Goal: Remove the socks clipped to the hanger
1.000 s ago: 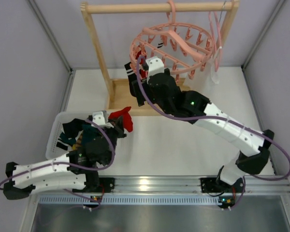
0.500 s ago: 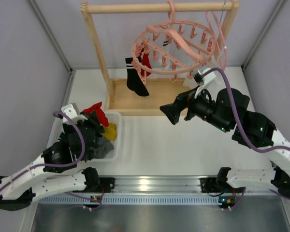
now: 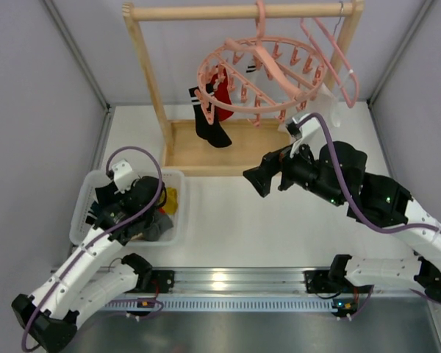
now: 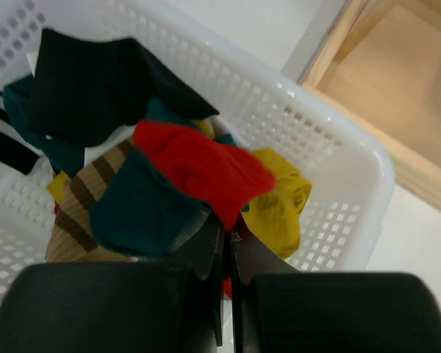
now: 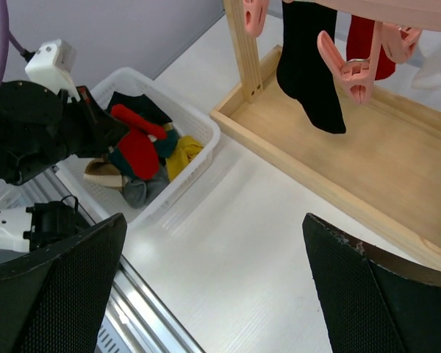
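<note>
Since 1 second earlier, the right arm had pulled back from the ring hanger (image 3: 268,65) to the centre of the overhead view. The left arm had lowered a loose red sock (image 4: 206,169) into the white basket (image 3: 179,213) at the lower left. The ring hanger had also tipped slightly compared with half a second before.

The left gripper (image 4: 225,235) had its 2 fingers pressed together, pinching the loose red sock. That sock draped over a pile of socks (image 4: 132,209) in black, teal, yellow and brown stripes inside the basket.

The right gripper (image 5: 213,220) had its fingers spread wide with nothing between them. It hung above bare table (image 3: 228,228) and pointed toward the left of the frame.

The ring hanger hung by its hook from the top bar of a wooden rack (image 3: 148,81) at the upper centre. 2 socks were clipped side by side at its left edge. The clipped black sock (image 3: 206,121), with white cuff stripes, hung lowest, over the rack's wooden base. The clipped red sock (image 3: 223,101) hung just to its right. A plain pink hanger (image 3: 329,50) hung tilted at the upper right, beside the ring.
</note>
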`<state>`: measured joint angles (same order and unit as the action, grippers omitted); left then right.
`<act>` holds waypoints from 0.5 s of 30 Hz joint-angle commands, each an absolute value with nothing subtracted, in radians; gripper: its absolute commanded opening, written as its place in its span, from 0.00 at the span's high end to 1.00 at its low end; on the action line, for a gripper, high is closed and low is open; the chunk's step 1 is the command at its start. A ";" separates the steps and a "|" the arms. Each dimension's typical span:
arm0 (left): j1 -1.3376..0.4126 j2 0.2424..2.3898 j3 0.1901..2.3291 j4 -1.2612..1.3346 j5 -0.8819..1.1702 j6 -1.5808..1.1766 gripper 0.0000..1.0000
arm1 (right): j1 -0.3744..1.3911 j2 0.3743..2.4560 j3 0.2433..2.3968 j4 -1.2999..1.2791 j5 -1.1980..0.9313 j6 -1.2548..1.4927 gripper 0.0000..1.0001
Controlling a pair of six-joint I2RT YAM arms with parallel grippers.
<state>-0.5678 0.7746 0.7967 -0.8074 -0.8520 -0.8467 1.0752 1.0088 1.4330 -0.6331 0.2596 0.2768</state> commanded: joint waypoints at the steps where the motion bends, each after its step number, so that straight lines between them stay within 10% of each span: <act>1: -0.560 0.684 0.747 -0.831 -0.792 -0.928 1.00 | 1.069 1.002 1.422 -0.589 0.287 0.267 0.01; 2: -0.560 0.669 0.738 -0.831 -0.775 -0.930 0.96 | 1.068 1.003 1.417 -0.584 0.293 0.264 0.01; 4: -0.560 0.637 0.717 -0.831 -0.761 -0.939 0.42 | 1.068 1.014 1.410 -0.575 0.299 0.261 0.01; 9: -0.560 0.575 0.739 -0.833 -0.692 -0.890 0.02 | 1.068 1.048 1.414 -0.575 0.302 0.258 0.01; 15: -0.560 0.520 0.874 -0.780 -0.539 -0.800 0.02 | 1.066 1.054 1.407 -0.561 0.304 0.259 0.01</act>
